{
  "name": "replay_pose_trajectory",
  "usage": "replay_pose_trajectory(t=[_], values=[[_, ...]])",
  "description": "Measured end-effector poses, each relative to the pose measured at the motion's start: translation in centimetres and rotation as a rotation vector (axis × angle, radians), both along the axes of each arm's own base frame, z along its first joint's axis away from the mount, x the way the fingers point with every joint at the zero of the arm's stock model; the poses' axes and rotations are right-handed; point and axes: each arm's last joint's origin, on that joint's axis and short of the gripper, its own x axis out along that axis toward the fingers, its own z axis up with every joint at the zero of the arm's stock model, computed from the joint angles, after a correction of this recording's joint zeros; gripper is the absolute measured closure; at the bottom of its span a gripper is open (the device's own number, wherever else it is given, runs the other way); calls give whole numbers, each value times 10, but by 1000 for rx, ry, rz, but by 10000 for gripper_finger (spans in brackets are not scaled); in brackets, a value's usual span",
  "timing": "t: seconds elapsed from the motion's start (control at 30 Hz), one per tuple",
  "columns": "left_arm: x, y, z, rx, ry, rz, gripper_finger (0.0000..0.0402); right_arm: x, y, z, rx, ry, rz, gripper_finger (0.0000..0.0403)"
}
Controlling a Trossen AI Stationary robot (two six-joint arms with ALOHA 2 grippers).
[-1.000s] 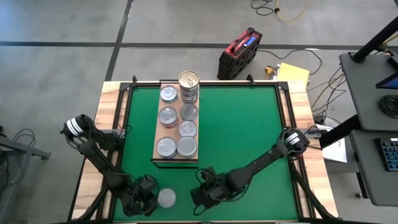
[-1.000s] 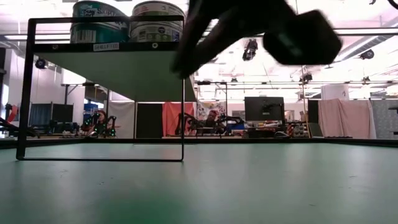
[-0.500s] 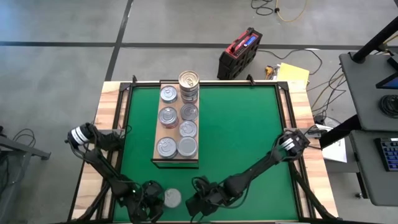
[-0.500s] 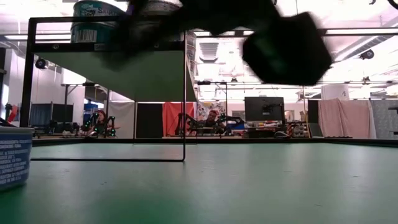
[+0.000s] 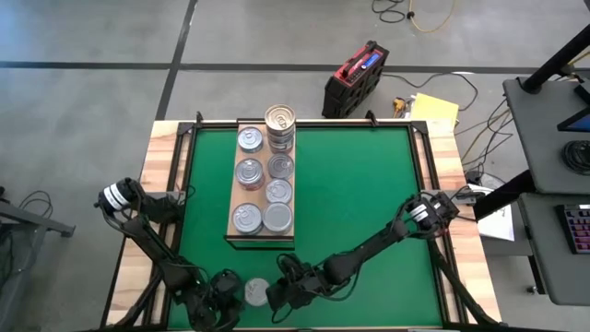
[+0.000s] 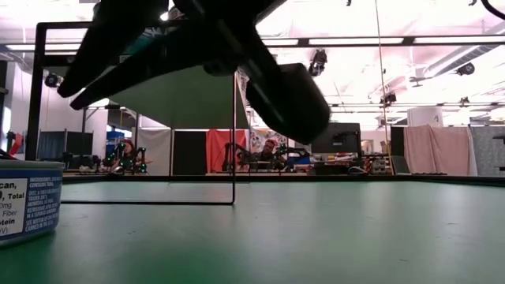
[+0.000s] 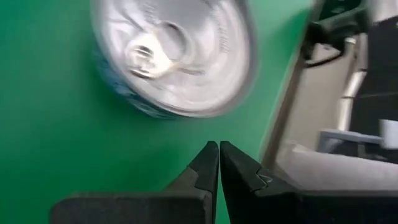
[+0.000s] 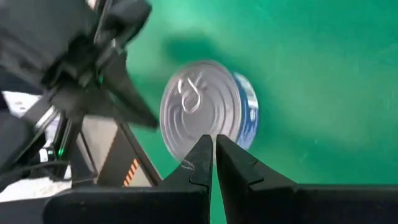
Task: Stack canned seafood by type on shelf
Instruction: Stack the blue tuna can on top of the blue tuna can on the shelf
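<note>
While most tins sit stacked on the shelf (image 5: 261,242) at the middle of the bench (image 5: 369,203), one loose tin (image 5: 255,292) lies flat, lid up, on the green mat near the front edge. It sits between the two grippers. The left gripper (image 5: 218,300) is just beside it on one side, the right gripper (image 5: 281,295) just beside it on the other, about equally near. Both grippers are closed and hold nothing. Either would need to open before taking the tin.
</note>
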Motion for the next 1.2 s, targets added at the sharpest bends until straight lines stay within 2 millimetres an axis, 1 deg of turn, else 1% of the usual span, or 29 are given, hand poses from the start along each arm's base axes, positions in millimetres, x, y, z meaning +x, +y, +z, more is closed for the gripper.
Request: replay_pose_trajectory(t=[0.13,0.23,0.33,0.43,0.57,0.8,0.9,1.03,1.2], values=[[2,-6,6,-80,-40,-12,402,1,-2,0,-8,-6,-13,390],[2,-12,14,-176,-75,5,402,1,-2,0,-8,-3,-12,390],[0,-16,24,-253,-107,13,402,-1,0,-1,-5,5,-13,390],[-6,-15,33,-301,-105,41,402,-4,3,-2,-4,23,-12,390],[-15,-7,36,-306,-129,91,402,-9,7,-5,0,62,-8,390],[-35,26,33,-309,-133,126,402,-12,9,-6,6,88,-6,390],[-38,34,31,-345,-123,192,402,-12,9,-6,14,90,-9,390],[-37,35,26,-384,-100,258,398,-12,9,-6,21,90,-14,390],[-30,32,21,-371,-141,338,365,-12,5,-10,32,119,-47,390]])
